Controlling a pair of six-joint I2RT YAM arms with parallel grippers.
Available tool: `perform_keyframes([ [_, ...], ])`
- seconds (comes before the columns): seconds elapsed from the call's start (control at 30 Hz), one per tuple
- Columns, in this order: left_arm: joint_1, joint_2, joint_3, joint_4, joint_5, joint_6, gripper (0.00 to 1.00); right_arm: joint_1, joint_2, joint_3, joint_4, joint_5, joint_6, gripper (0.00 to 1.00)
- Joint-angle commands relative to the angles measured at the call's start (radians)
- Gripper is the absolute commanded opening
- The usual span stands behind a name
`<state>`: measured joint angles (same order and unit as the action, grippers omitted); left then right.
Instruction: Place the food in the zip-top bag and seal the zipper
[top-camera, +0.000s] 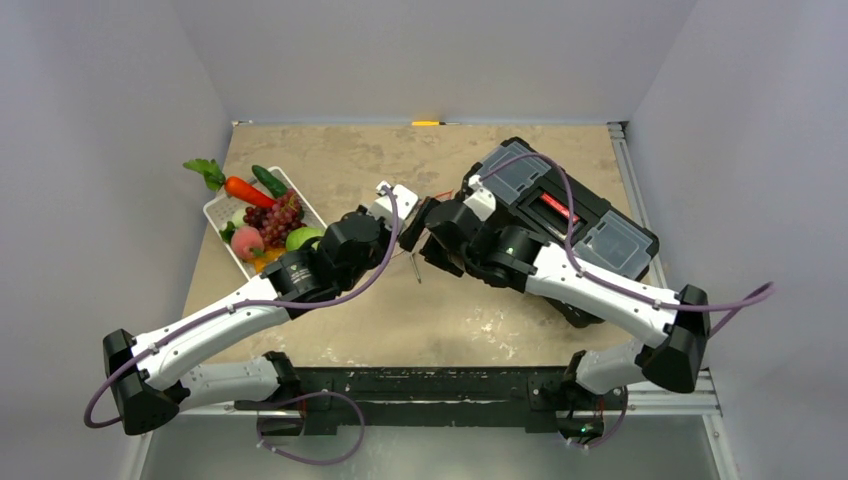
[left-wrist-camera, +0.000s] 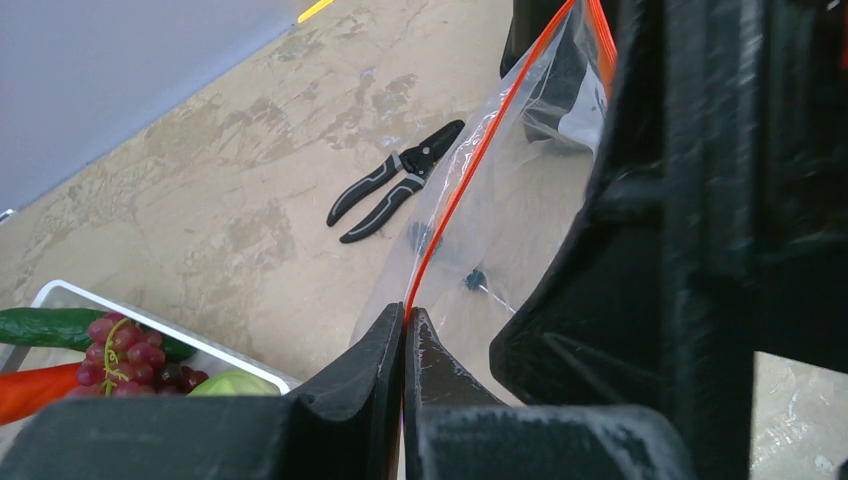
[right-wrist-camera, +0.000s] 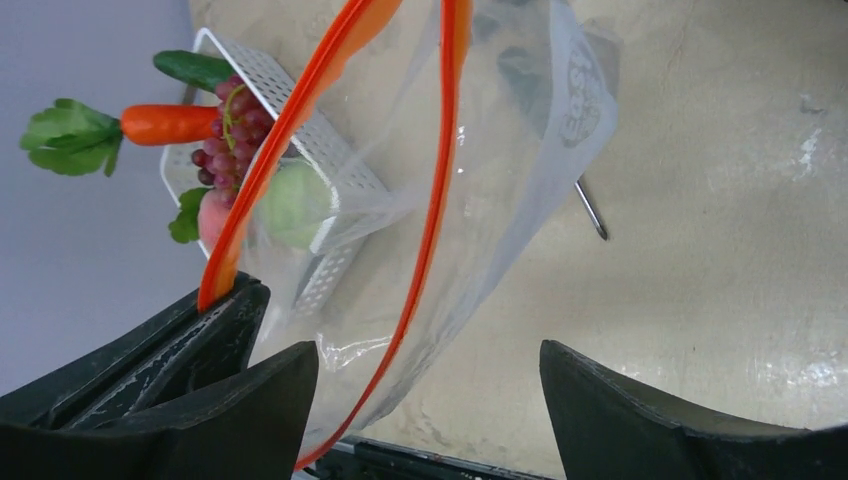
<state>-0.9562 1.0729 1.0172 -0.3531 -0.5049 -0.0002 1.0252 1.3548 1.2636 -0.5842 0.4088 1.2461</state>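
Observation:
The clear zip-top bag (left-wrist-camera: 500, 200) hangs above the table between my two grippers, its mouth parted. My left gripper (left-wrist-camera: 407, 312) is shut on one lip of the orange-red zipper (left-wrist-camera: 455, 190). My right gripper (right-wrist-camera: 430, 365) is open wide; the other zipper lip (right-wrist-camera: 425, 240) runs between its jaws, unclamped. The food lies in the white basket (right-wrist-camera: 335, 165): carrot (right-wrist-camera: 165, 123), grapes (right-wrist-camera: 235, 140), cucumber (right-wrist-camera: 195, 68), peach (right-wrist-camera: 212, 215) and cabbage (right-wrist-camera: 295, 205), the last seen through the bag. In the top view the left gripper (top-camera: 405, 215) and right gripper (top-camera: 425, 240) meet mid-table.
Black-handled pliers (left-wrist-camera: 395, 195) lie on the table beyond the bag. A black toolbox (top-camera: 560, 210) stands at the back right, under the right arm. The basket (top-camera: 225, 205) is at the left edge, close to the wall.

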Motion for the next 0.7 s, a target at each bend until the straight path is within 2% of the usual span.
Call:
perform_keyframes([
  [0.0,0.003,-0.025,0.044,0.045,-0.021,-0.024,0.0,0.031,0.078,0.137,-0.158,0.08,0.068,0.81],
  [0.17,0.004,-0.029,0.046,0.043,-0.02,-0.025,0.0,0.069,0.137,0.225,-0.298,0.171,0.133,0.74],
  [0.37,0.003,-0.036,0.046,0.046,-0.02,-0.024,0.0,0.073,0.14,0.237,-0.345,0.239,0.169,0.65],
  [0.53,0.003,-0.039,0.045,0.048,-0.018,-0.024,0.0,0.073,0.136,0.244,-0.367,0.285,0.179,0.55],
  [0.67,0.003,-0.042,0.044,0.048,-0.009,-0.032,0.0,0.073,0.14,0.246,-0.371,0.305,0.181,0.41],
])
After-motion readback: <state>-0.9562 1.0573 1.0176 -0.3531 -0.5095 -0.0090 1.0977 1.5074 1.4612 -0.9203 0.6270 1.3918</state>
